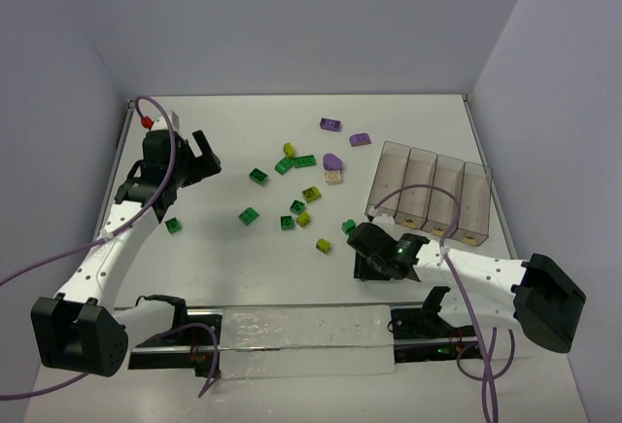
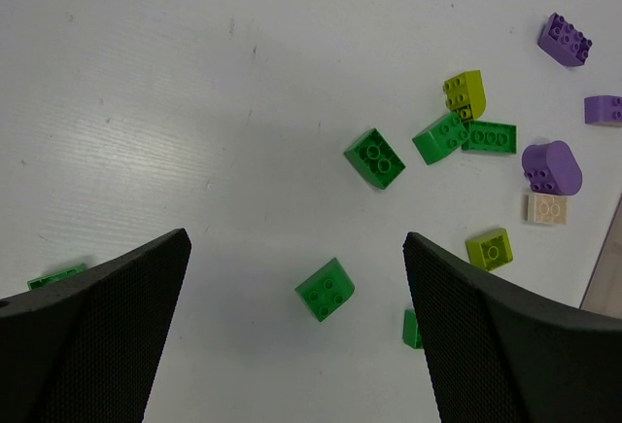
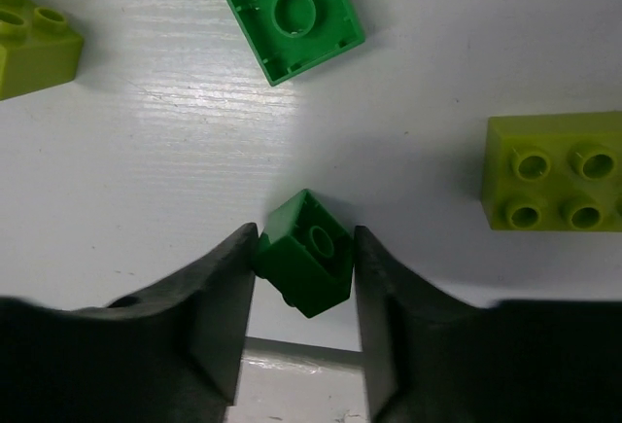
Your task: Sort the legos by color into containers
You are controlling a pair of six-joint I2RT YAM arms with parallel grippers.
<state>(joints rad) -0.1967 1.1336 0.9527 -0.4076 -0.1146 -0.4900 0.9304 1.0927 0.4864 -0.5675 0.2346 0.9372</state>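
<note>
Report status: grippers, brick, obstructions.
Left gripper open, empty. Right gripper shut on small green brick. Yellow-green brick alongside, not touching. Bins close by.

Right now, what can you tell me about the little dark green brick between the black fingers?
The small dark green plastic brick is shiny and blocky, with one round ring showing on its upper face. It sits turned cornerwise and a bit tilted, over the white table. The right gripper has its two black fingers pressed against its opposite sides. No other brick touches it. Whether it is off the table, I can't tell.
</note>
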